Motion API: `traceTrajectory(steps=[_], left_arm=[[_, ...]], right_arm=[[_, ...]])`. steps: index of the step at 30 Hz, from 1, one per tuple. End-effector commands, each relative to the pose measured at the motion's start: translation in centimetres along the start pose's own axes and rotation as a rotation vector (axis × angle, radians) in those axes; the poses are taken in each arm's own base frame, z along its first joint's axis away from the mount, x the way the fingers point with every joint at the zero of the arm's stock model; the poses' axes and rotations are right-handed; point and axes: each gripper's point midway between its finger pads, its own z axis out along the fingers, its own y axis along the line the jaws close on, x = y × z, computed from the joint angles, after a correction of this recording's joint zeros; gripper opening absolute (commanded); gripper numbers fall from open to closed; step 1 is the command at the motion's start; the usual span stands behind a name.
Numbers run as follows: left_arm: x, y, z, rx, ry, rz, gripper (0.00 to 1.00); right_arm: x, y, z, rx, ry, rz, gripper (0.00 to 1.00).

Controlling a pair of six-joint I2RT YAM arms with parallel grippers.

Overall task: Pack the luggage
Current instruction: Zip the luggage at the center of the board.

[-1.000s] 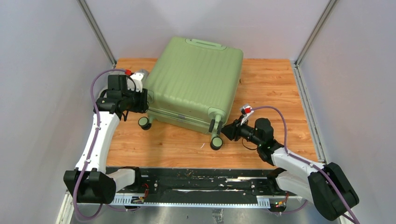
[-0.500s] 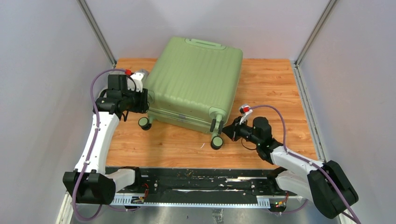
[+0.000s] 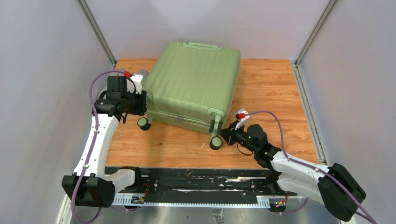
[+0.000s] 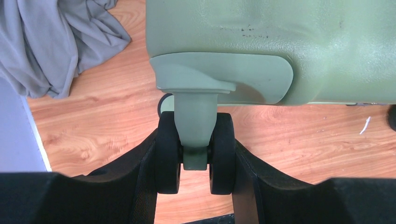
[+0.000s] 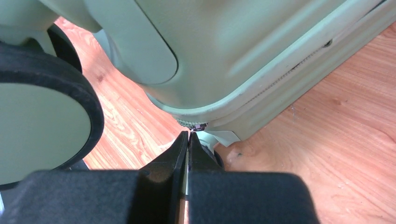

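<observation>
Luggage [image 3: 194, 79] has shifted slightly left, left gripper [image 4: 195, 158] clamping its wheel [image 4: 222, 154], right gripper [image 5: 188, 137] pinched shut at the zipper [image 5: 190, 123].

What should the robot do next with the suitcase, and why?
Probably drag the zipper pull along the seam. The right pincer seems shut on it, the left pincer clamps a wheel to steady the suitcase, which looks closed.

Light-green ribbed luggage [image 3: 194, 79], grey cloth [image 4: 51, 42], orange wood-grain table [image 3: 271, 79].
</observation>
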Motion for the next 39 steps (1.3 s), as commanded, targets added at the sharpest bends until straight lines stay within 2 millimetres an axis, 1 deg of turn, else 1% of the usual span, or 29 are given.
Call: traceTrajectory(steps=[1,5,7,10,13,14,15,17,19,20,21,23,24,27,29,31,34,36,39], left_arm=[[-1.3,-3.6,-0.9,0.140,-0.054,0.028,0.03],[-1.4,-3.5,-0.9,0.135,-0.056,0.026,0.03],[-1.6,-3.5,-1.1,0.131,-0.063,0.029,0.02],[-2.0,-3.4,-1.3,0.128,-0.075,0.033,0.02],[-2.2,-3.3,-1.4,0.121,-0.077,0.035,0.02],[-2.3,-3.3,-1.3,0.120,-0.078,0.036,0.02],[-2.3,-3.2,-1.3,0.117,-0.075,0.036,0.02],[-2.4,-3.1,-1.1,0.112,-0.073,0.038,0.02],[-2.4,-3.0,-1.1,0.107,-0.071,0.038,0.02],[-2.4,-2.9,-1.0,0.106,-0.069,0.038,0.02],[-2.4,-2.9,-1.0,0.105,-0.068,0.040,0.02],[-2.4,-2.9,-0.9,0.106,-0.066,0.043,0.02],[-2.4,-2.9,-1.0,0.106,-0.067,0.045,0.02],[-2.3,-3.0,-1.0,0.115,-0.068,0.053,0.02],[-2.3,-3.3,-1.1,0.127,-0.072,0.057,0.02],[-2.3,-3.5,-1.1,0.139,-0.074,0.059,0.02],[-2.4,-3.8,-1.4,0.154,-0.085,0.060,0.02],[-2.3,-3.9,-1.6,0.162,-0.092,0.064,0.02],[-2.3,-4.0,-1.9,0.162,-0.103,0.079,0.02]], right_arm=[[1.3,5.0,-0.2,-0.164,0.029,-0.018,0.00],[1.9,5.6,1.0,-0.191,0.071,-0.012,0.00],[2.1,5.8,1.2,-0.201,0.081,0.003,0.00],[2.8,5.8,0.7,-0.205,0.082,0.027,0.00],[3.8,4.8,-0.1,-0.163,0.094,0.052,0.08],[4.2,4.5,-0.4,-0.151,0.093,0.064,0.12],[4.5,4.2,-0.7,-0.135,0.093,0.077,0.20],[5.1,3.5,-1.3,-0.098,0.105,0.111,0.41],[5.6,2.8,-1.9,-0.050,0.116,0.144,0.57],[6.1,2.0,-2.4,-0.011,0.122,0.159,0.66],[6.5,1.3,-2.8,0.033,0.126,0.177,0.71],[6.8,0.1,-3.4,0.106,0.109,0.182,0.87],[6.8,-0.4,-3.8,0.140,0.102,0.177,0.92],[6.4,-1.8,-4.0,0.231,0.088,0.171,0.95],[6.0,-1.6,-3.5,0.229,0.090,0.164,0.94],[5.9,-1.2,-2.8,0.215,0.108,0.161,0.90],[6.5,-0.9,-1.5,0.218,0.151,0.148,0.85],[7.2,-1.3,-0.6,0.251,0.191,0.130,0.82],[7.9,-3.2,-0.6,0.351,0.219,0.117,0.78]])
